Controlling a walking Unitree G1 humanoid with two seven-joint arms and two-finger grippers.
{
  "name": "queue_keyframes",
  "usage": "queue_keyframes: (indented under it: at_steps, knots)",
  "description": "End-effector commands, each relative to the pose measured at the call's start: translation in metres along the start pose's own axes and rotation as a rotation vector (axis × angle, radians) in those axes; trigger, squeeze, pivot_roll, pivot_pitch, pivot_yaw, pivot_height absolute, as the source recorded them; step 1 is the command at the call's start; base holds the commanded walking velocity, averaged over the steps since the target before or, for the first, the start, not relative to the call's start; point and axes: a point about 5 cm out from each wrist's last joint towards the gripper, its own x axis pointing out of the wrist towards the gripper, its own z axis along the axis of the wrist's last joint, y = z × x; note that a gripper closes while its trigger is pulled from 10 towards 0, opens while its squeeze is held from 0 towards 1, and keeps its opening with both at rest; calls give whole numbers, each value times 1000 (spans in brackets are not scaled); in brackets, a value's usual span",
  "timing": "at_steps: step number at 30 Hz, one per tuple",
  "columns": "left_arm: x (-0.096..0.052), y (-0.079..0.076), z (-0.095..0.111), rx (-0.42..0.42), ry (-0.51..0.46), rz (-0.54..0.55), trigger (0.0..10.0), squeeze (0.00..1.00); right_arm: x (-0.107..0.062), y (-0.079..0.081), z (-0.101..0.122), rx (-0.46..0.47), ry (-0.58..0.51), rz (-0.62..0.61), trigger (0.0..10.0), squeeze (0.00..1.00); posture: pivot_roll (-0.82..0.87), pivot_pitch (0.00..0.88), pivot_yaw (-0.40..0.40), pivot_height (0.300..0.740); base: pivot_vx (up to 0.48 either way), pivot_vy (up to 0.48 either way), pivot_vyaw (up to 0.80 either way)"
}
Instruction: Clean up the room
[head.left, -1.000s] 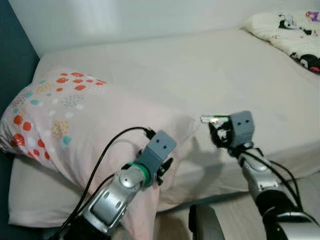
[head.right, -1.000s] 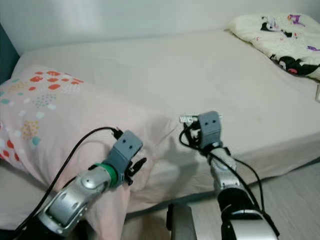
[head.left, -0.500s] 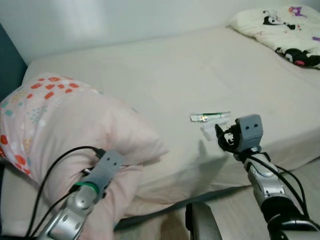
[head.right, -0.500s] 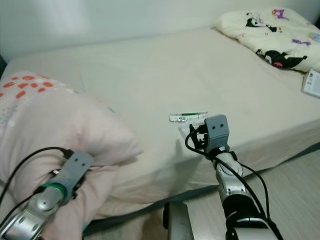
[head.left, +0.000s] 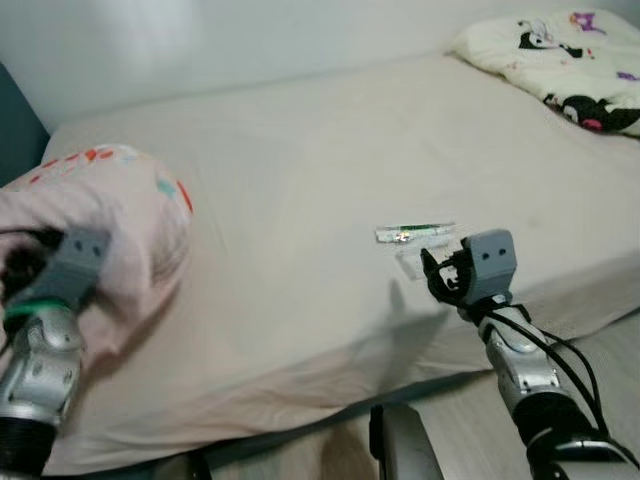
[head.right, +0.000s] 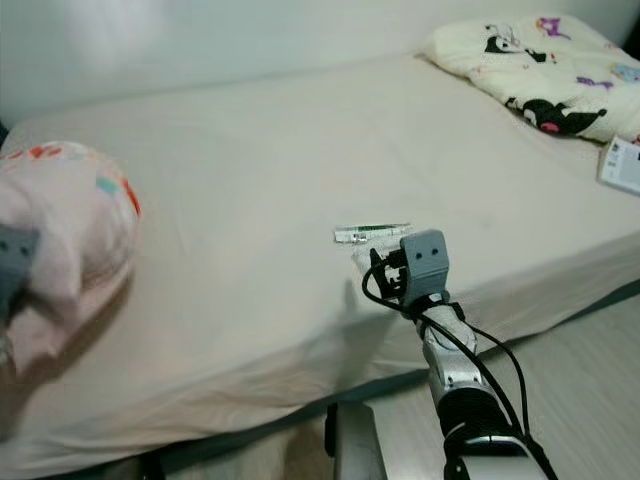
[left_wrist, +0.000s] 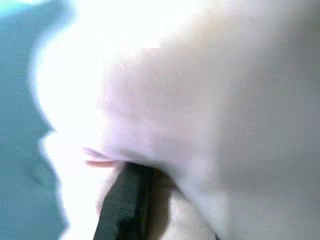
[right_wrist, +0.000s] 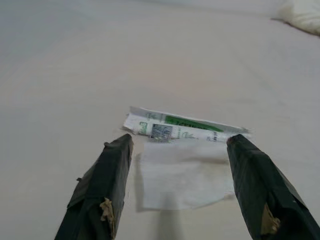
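the pillow (head.left: 110, 215) is pinched by the left gripper (head.left: 40, 262); the right gripper (right_wrist: 175, 190) is spread before a wrapper (right_wrist: 182, 128) and tissue (right_wrist: 182, 172) not yet cleared from the bed (head.left: 300, 150)

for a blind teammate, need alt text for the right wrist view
The right gripper, fingers spread open, hovers just above a cream bed sheet, straddling a flat white tissue. A white-and-green wrapper lies just beyond the tissue.

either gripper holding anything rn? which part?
Left gripper grips the pink pillow by bunched cover fabric at its near end. Right gripper is open, holding nothing, fingers either side of the wrapper on the bed.
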Motion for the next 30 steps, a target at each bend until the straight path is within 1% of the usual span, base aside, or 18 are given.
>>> queue_keyframes:
  at_steps: [1, 2, 6, 10, 12, 13, 14, 16, 17, 18, 19, 20, 22, 25, 26, 27, 28, 30]
  knots:
    - [15, 21, 7, 4, -32, 147, 10000, 0, -2, 1, -3, 3, 11, 4, 10000, 0, -63, 131, 109, 515, 0, 0, 0]
    - [15, 21, 7, 4, -32, 147, 10000, 0, -2, 1, -3, 3, 11, 4, 10000, 0, -63, 131, 109, 515, 0, 0, 0]
    - [33, 45, 52, -54, -194, 364, 10000, 0, -3, 3, -5, 3, 13, 9, 10000, 0, -76, 133, 106, 515, 0, 0, 0]
    - [40, 60, 62, -50, -226, 438, 10000, 0, -4, 3, -5, 2, 14, 11, 10000, 0, -77, 136, 108, 515, 0, 0, 0]
    - [44, 51, 49, -5, -190, 333, 10000, 0, -5, 2, -6, 2, 17, 11, 10000, 0, -74, 138, 109, 515, 0, 0, 0]
    - [44, 51, 49, -5, -190, 333, 10000, 0, -5, 2, -6, 2, 17, 11, 10000, 0, -74, 138, 109, 515, 0, 0, 0]
    - [41, 42, 37, 22, -168, 257, 10000, 0, -5, 3, -7, 3, 20, 11, 10000, 0, -66, 143, 112, 515, 0, 0, 0]
    - [31, 24, -5, 0, 13, 102, 10000, 0, -6, 4, -9, 4, 24, 12, 10000, 0, -61, 150, 115, 515, 0, 0, 0]
    - [31, 24, -5, 0, 13, 102, 10000, 0, -6, 4, -9, 4, 24, 12, 10000, 0, -61, 150, 115, 515, 0, 0, 0]
    - [25, 19, -24, -23, 109, 60, 10000, 0, -7, 4, -9, 5, 26, 13, 10000, 0, -59, 150, 117, 515, 0, 0, 0]
    - [25, 19, -24, -23, 109, 60, 10000, 0, -7, 4, -9, 5, 26, 13, 10000, 0, -59, 150, 117, 515, 0, 0, 0]
    - [14, 16, -56, -32, 249, 36, 10000, 0, -7, 5, -10, 9, 29, 14, 10000, 0, -56, 153, 114, 515, 0, 0, 0]
    - [9, 17, -67, -27, 283, 43, 10000, 0, -8, 6, -11, 9, 32, 16, 10000, 0, -52, 156, 109, 515, 0, 0, 0]
    - [5, 28, -80, -20, 323, 113, 10000, 0, -7, 7, -12, 9, 36, 24, 10000, 0, -48, 159, 106, 515, 0, 0, 0]
    - [8, 46, -80, -18, 318, 204, 10000, 0, -7, 8, -12, 9, 37, 27, 10000, 0, -45, 158, 103, 515, 0, 0, 0]
    - [8, 46, -80, -18, 318, 204, 10000, 0, -7, 8, -12, 9, 37, 27, 10000, 0, -45, 158, 103, 515, 0, 0, 0]
    - [12, 80, -77, -34, 299, 349, 10000, 0, -7, 8, -11, 9, 38, 29, 10000, 0, -39, 158, 101, 515, 0, 0, 0]
    - [14, 93, -71, -61, 256, 366, 10000, 0, -6, 8, -11, 8, 37, 31, 10000, 0, -37, 158, 99, 515, 0, 0, 0]
